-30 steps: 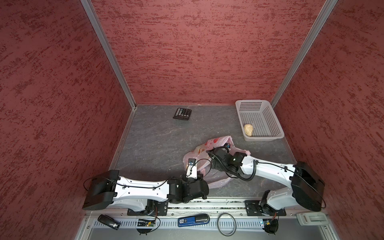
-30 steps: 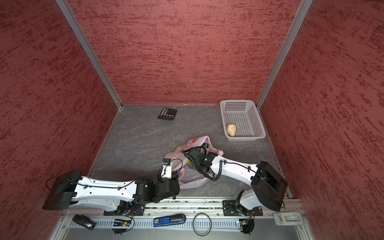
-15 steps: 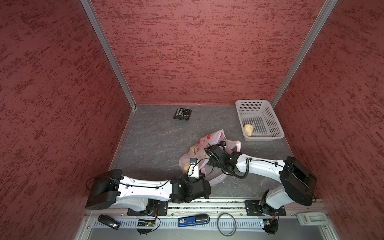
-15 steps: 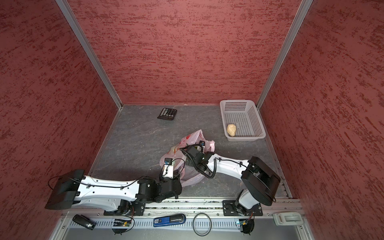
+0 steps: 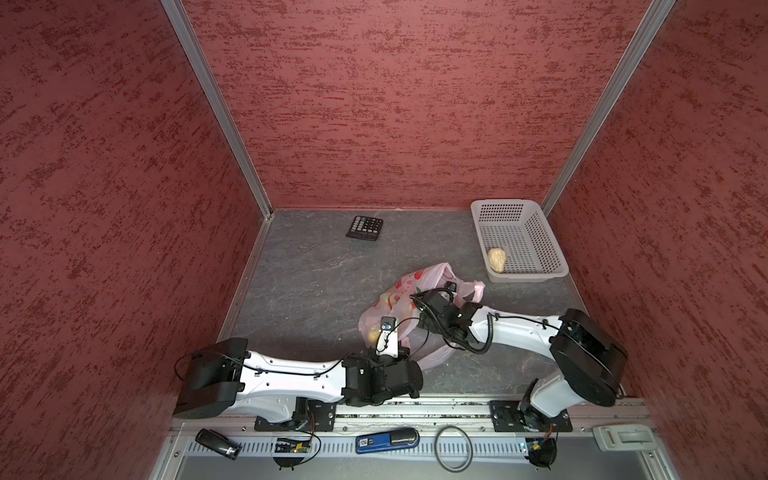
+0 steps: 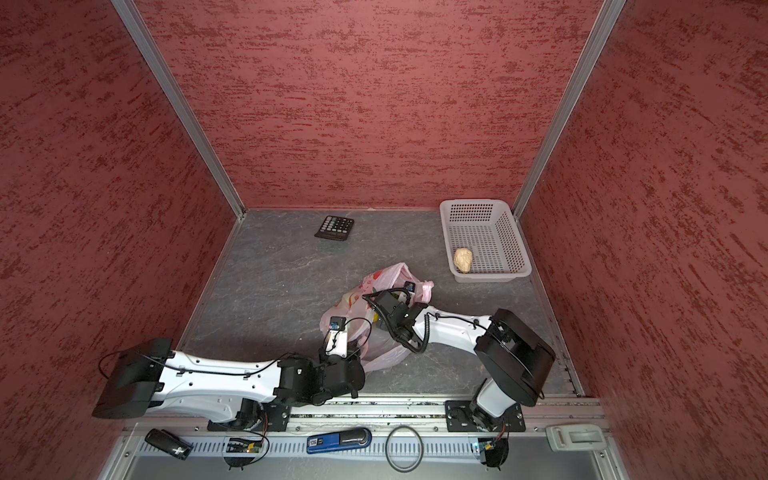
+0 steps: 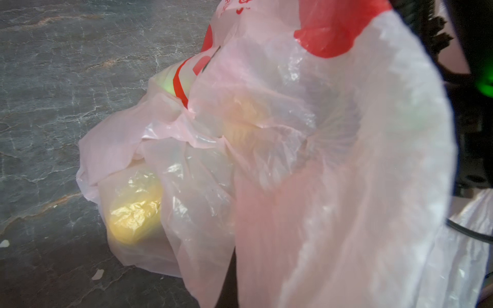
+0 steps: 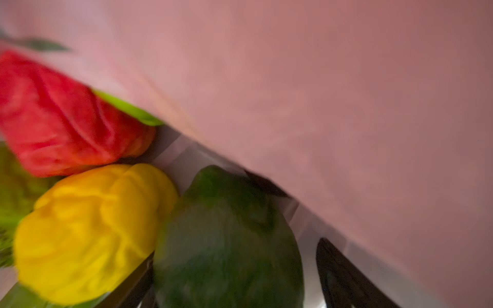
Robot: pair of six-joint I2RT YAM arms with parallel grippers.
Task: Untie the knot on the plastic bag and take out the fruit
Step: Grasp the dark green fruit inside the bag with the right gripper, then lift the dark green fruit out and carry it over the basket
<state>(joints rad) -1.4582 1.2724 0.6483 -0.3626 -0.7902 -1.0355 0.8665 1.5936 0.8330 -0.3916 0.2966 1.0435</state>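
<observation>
The pale pink plastic bag (image 5: 399,286) (image 6: 376,284) lies mid-floor with its mouth held open. My left gripper (image 5: 401,348) is shut on the bag's near film (image 7: 333,213), which hides its jaws. My right gripper (image 8: 234,272) reaches inside the bag, open, with its fingers (image 8: 336,266) on either side of a dark green fruit (image 8: 226,226); a gap shows on one side. Beside it lie a yellow fruit (image 8: 88,232), a red one (image 8: 66,120) and a light green one (image 8: 128,109). A beige fruit (image 5: 497,259) sits in the basket. The knot is out of view.
A white perforated basket (image 5: 536,232) stands at the back right by the wall. A black calculator (image 5: 364,227) lies at the back middle. Red walls close in three sides. A blue tool (image 5: 386,441) and a ring (image 5: 453,448) lie on the front rail.
My right gripper has pushed leftward, deeper into the bag, and its jaws have narrowed a little. The bag's far side has risen and bunched. My left gripper has kept its hold.
</observation>
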